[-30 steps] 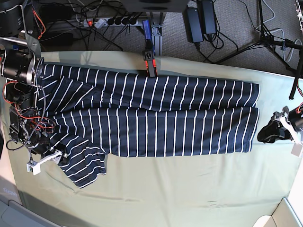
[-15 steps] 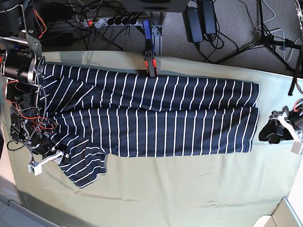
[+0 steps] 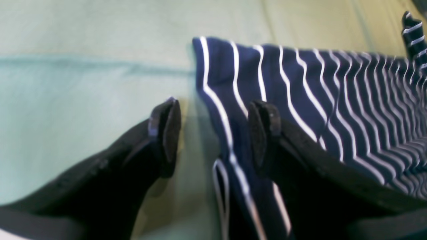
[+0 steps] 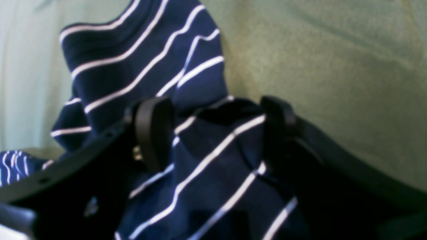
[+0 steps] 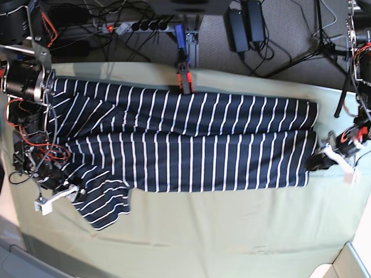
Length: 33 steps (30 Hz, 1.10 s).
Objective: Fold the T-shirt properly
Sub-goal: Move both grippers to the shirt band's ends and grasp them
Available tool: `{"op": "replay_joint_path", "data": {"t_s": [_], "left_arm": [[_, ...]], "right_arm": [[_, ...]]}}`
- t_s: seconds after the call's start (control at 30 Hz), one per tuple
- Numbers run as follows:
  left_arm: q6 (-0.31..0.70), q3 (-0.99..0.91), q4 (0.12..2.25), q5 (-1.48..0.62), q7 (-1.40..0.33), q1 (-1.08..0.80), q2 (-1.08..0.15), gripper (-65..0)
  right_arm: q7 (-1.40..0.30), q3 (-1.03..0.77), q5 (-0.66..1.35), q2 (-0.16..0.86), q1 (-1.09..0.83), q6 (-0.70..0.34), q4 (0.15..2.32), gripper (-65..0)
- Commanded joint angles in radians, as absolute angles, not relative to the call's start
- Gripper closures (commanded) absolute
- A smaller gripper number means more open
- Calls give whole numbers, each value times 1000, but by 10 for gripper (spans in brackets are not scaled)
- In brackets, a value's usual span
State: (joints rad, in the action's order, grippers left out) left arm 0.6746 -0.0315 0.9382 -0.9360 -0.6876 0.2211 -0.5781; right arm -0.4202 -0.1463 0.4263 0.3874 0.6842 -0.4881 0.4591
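Note:
The navy white-striped T-shirt [image 5: 185, 145] lies spread across the pale green table cloth [image 5: 232, 231], folded lengthwise, with one sleeve [image 5: 104, 205] sticking out at the front left. My left gripper [image 5: 313, 164] is at the shirt's right hem. In the left wrist view it [image 3: 213, 133] is open and straddles the hem edge [image 3: 230, 133], one finger over the cloth, the other over the table. My right gripper [image 5: 74, 189] is at the sleeve. In the right wrist view it [image 4: 215, 130] is open, with bunched sleeve cloth [image 4: 206, 156] between the jaws.
An orange and black clamp [image 5: 184, 75] sits at the table's back edge, touching the shirt. Cables and a power strip [image 5: 133, 26] lie on the floor behind. A tripod [image 5: 330, 46] stands at the back right. A white box corner [image 5: 342, 267] is at the front right.
My left gripper has moved down toward the shirt's right hem edge. My right gripper has stayed at the sleeve.

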Motion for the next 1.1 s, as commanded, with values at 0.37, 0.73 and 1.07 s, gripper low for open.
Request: {"op": "replay_joint_path", "data": {"t_s": [0.37,0.73,1.07], "left_arm": [[698,-39,801,-888,-654,332,-510,-359],[698,-39,797,-902,-654,332,-477,-302],[698,-39,801,-954,-655,332,-477,0]], "right_arm": [[-427,-148,438,399,667,-566,472,-407],[-427,-148,438,399,668,-566,473,-405],[-427,-148,438,399,670,-566,509,-223]]}}
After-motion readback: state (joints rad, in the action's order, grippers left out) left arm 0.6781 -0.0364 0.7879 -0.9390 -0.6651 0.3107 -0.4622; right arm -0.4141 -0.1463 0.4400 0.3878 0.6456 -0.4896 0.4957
